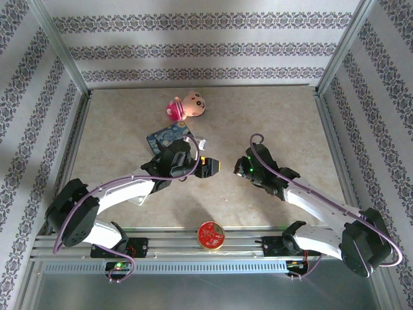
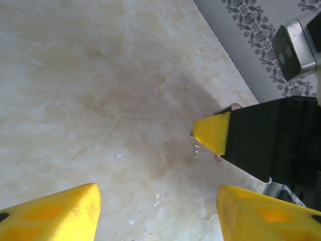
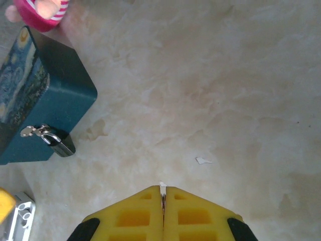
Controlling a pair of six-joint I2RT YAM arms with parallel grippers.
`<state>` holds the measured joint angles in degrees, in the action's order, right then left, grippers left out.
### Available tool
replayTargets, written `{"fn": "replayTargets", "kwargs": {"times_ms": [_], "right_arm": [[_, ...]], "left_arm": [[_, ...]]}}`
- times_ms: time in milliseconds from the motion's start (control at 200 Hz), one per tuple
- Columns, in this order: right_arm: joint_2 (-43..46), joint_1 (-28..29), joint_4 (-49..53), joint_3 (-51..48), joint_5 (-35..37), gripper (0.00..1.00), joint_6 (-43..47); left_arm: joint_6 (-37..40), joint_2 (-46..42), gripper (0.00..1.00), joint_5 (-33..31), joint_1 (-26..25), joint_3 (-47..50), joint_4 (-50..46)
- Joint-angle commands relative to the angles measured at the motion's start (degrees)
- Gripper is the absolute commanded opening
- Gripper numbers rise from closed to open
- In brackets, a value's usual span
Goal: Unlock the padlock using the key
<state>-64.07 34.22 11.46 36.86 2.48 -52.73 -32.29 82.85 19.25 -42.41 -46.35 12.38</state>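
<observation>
- Your right gripper [image 3: 162,195] has its yellow fingers pressed together. A thin sliver of grey metal, the key [image 3: 162,188], is pinched in the seam and pokes out just past the tips.
- Your left gripper [image 2: 158,201] is spread wide and has hold of nothing. In its own wrist view there is bare table [image 1: 290,129] between its two yellow fingers.
- In the left wrist view, the right gripper's yellow tip sits at about 2 o'clock from the gap between your left fingers. A tiny glint of metal hangs off the end of that tip.
- In the right wrist view, the padlock [image 3: 61,144] lies at about 10 o'clock from your closed fingertips, well apart from them. Its black body leans against the near face of the blue painted tin [image 3: 60,95], and its silvery shackle is hooked into the tin's small hasp.
- You cannot tell from these views whether the shackle is latched.
- A pink toy [image 1: 187,106] sits at 12 o'clock from the tin, towards the back wall.
- A whitish-silver block [image 3: 22,217] lies at about 7 o'clock from the padlock, at the bottom left corner of the right wrist view.
- From overhead, the two grippers face each other near mid-table, close together. A round red tin [image 1: 211,234] rests on the near rail at 6 o'clock from them.
</observation>
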Motion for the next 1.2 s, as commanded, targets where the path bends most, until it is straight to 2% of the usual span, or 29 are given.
{"fn": "replayTargets", "kwargs": {"times_ms": [0, 190, 360, 640, 1194], "right_arm": [[-0.2, -0.5, -2.9, -0.5, -0.3, 0.0, -1.5], [-0.5, -0.5, -3.8, -0.7, -1.1, 0.0, -2.0], [-0.3, -0.5, -4.0, -0.8, -1.2, 0.0, -2.2], [-0.1, -0.5, -4.3, -1.3, -1.7, 0.0, -2.6], [0.6, -0.3, -4.7, -1.9, -3.0, 0.0, -3.1]], "left_arm": [[-0.2, 2.5, 0.57, 4.2, -1.3, -3.0, 2.7], [-0.1, 6.6, 0.47, 7.7, -2.2, -5.2, 4.0], [-0.2, 8.4, 0.46, 8.6, -2.4, -6.5, 5.1], [-1.2, 10.8, 0.41, 7.3, -2.4, -7.8, 7.0], [-1.7, 12.8, 0.22, 5.9, -2.4, -8.8, 7.8]]}}
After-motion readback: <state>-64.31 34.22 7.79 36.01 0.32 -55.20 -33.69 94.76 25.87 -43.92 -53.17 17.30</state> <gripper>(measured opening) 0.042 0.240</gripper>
